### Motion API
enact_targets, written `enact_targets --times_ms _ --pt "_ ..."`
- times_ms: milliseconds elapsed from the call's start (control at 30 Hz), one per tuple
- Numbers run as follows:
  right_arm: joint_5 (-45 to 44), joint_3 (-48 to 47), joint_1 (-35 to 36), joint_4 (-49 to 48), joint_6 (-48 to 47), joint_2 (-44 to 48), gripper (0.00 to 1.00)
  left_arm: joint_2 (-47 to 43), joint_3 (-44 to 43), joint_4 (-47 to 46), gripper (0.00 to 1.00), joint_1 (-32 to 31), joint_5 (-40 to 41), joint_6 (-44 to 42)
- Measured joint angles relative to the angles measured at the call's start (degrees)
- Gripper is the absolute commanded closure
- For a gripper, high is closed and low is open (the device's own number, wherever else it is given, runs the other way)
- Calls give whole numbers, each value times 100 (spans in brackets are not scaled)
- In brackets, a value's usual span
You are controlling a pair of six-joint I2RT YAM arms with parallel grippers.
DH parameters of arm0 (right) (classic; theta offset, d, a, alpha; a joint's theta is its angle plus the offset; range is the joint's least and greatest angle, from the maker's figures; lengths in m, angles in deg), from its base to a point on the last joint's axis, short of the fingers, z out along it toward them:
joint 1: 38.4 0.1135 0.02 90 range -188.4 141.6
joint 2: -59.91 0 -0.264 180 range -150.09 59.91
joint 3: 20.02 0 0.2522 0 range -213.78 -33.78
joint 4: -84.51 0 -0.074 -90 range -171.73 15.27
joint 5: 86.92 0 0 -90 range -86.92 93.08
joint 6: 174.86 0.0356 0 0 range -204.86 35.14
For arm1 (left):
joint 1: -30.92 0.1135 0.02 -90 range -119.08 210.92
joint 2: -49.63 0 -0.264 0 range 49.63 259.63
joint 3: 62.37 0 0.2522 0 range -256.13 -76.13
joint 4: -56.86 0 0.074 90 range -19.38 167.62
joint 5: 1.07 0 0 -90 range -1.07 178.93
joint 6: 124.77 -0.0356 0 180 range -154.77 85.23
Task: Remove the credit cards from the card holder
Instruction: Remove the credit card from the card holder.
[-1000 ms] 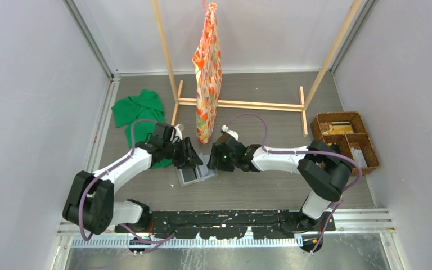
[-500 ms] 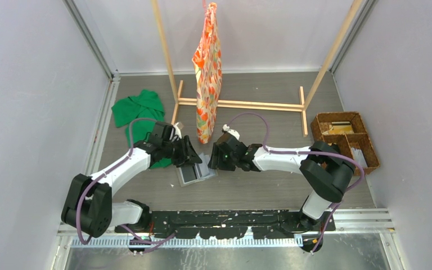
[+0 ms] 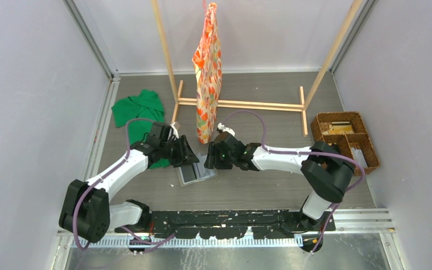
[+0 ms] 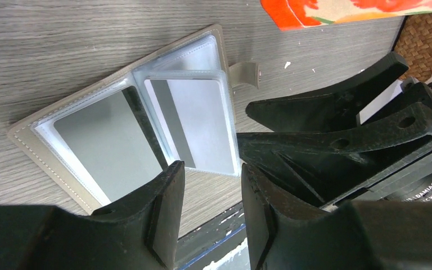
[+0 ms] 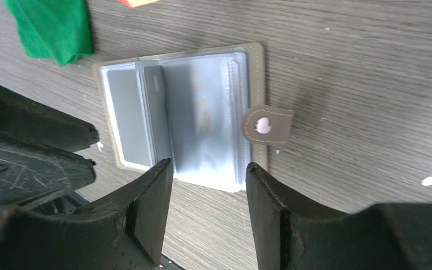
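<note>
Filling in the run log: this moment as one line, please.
card holder: open flat on table | cards: in pockets | left gripper: open, empty, near holder | right gripper: open, empty, near holder

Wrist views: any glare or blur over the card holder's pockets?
Left wrist: card holder sharp, card stripe legible, no strong glare. Right wrist: pocket sleeves milky and soft, card detail washed out; snap tab crisp. Top external: even light, it is too small for detail.

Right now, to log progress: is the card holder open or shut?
Open: the card holder lies spread flat, clear pockets showing, snap tab hanging free.
</note>
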Motion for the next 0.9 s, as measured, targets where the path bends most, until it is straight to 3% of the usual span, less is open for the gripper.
enact_targets --times_ms 233,433,600,900 --pt "-382 533 -227 -74 243 566 43 -13 0 55 57 9 44 9" --pt "-278 691 -387 -243 258 761 54 46 103 -179 57 9 -87 201" --pt "315 413 -286 -651 221 343 64 201 295 -525 59 9 -177 507" --pt "866 -79 -254 -822 214 -474 66 365 625 -992 60 9 -35 1036"
